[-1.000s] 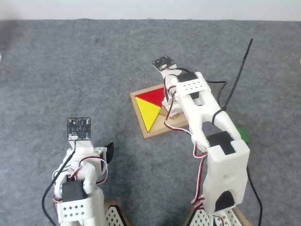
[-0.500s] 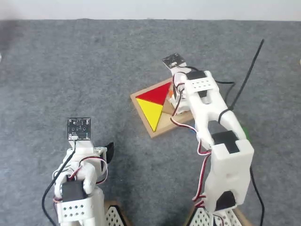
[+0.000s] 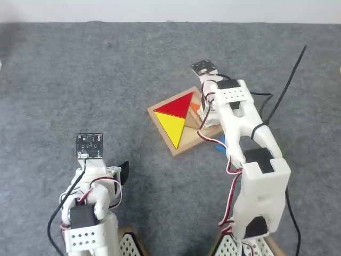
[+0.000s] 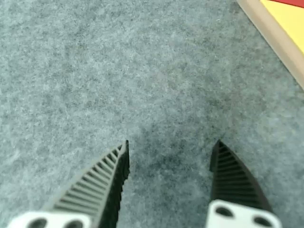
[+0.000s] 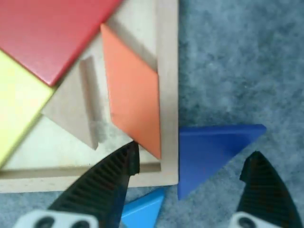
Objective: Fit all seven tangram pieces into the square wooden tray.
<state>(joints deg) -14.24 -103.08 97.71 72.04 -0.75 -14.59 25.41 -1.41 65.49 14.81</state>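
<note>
The square wooden tray (image 3: 184, 148) lies mid-table, turned at an angle. A red triangle (image 3: 176, 106) and a yellow triangle (image 3: 171, 127) fill its left half. My right arm (image 3: 234, 106) hangs over the tray's right side. Inside the tray, an orange parallelogram (image 5: 130, 99) lies along the rim, next to a plain wooden triangle (image 5: 71, 114). My right gripper (image 5: 194, 154) is open, straddling the tray's rim and a dark blue triangle (image 5: 209, 152) on the carpet outside. A small light blue triangle (image 5: 142, 211) lies by the tray's corner. My left gripper (image 4: 172, 145) is open over bare carpet.
Grey carpet covers the table. The left arm (image 3: 90, 197) stands at the front left, well away from the tray; the tray's edge (image 4: 266, 26) shows far off in its wrist view. Cables trail from the right arm.
My right arm has swung to the right, off the tray's middle, uncovering the orange piece. The tray has turned slightly. The left arm has stayed still.
</note>
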